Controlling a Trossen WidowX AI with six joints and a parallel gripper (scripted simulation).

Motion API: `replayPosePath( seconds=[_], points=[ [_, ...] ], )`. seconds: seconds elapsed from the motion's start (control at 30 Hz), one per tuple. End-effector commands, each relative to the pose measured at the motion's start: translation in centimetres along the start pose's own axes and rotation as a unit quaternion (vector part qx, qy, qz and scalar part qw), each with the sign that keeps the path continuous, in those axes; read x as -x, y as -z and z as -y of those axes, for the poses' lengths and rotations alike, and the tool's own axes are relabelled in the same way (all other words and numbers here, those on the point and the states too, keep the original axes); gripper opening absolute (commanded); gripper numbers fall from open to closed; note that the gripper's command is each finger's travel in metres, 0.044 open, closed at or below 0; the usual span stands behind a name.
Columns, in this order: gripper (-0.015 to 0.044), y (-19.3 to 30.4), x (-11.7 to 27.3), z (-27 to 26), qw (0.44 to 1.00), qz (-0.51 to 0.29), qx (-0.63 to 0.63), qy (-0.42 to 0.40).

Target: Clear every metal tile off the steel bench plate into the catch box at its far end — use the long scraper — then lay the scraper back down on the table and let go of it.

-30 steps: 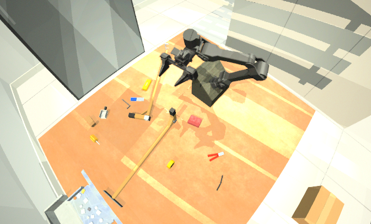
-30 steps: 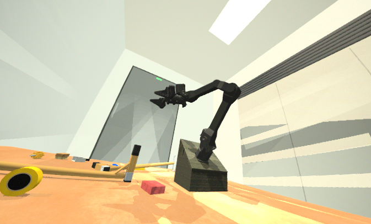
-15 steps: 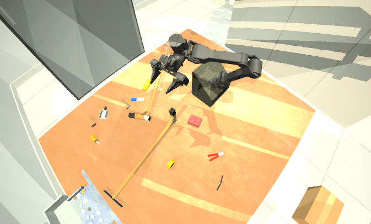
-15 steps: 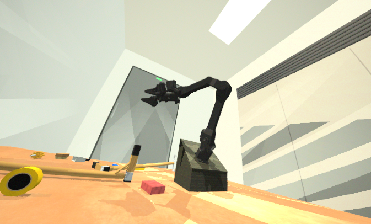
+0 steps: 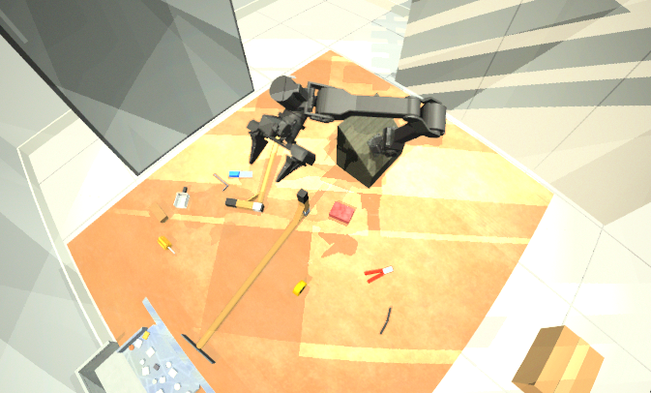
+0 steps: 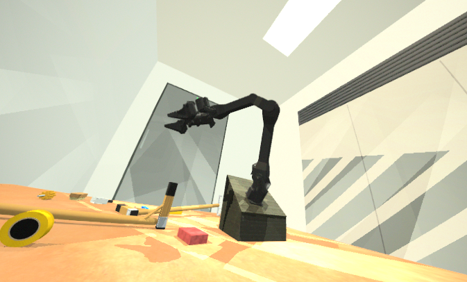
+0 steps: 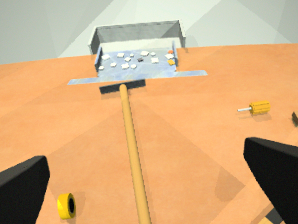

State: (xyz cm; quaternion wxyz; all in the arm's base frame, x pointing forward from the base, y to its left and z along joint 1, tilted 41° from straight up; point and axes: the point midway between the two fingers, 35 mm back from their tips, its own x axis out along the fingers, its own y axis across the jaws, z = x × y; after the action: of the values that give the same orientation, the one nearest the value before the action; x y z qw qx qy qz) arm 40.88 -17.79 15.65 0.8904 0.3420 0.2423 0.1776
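My gripper point(image 5: 264, 171) point(image 6: 166, 120) point(image 7: 149, 156) is open and empty, high above the table. The long scraper point(image 5: 252, 275) point(image 6: 88, 216) point(image 7: 131, 135) lies on the table, its upright black-ended grip point(image 5: 302, 196) point(image 6: 171, 189) at the near end. Its dark blade point(image 5: 205, 354) point(image 7: 137, 84) lies just in front of the steel plate point(image 5: 165, 340) point(image 7: 192, 74). Several small tiles point(image 5: 145, 371) point(image 7: 154, 60), mostly white, are spread on the plate. The grey catch box point(image 7: 137, 32) stands at the plate's far end; the top view cuts it off.
A second long-handled tool point(image 5: 268, 178) lies below and beside the gripper. A red block point(image 5: 341, 212) point(image 6: 192, 235) lies near the scraper's grip. A yellow tape roll point(image 5: 299, 287) point(image 7: 62, 206), a yellow screwdriver point(image 5: 163, 242) point(image 7: 260, 107) and red-handled pliers point(image 5: 375, 277) lie farther out.
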Motion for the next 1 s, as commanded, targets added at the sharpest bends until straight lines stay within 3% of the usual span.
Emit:
replayPosePath(
  seconds=[0.0,0.97],
  points=[
    [0.0440,0.0,-1.5,0.4,1.000,-0.016,0.000,0.000],
    [0.0440,2.0,-12.9,0.1,0.990,-0.138,0.018,-0.010]
  ],
)
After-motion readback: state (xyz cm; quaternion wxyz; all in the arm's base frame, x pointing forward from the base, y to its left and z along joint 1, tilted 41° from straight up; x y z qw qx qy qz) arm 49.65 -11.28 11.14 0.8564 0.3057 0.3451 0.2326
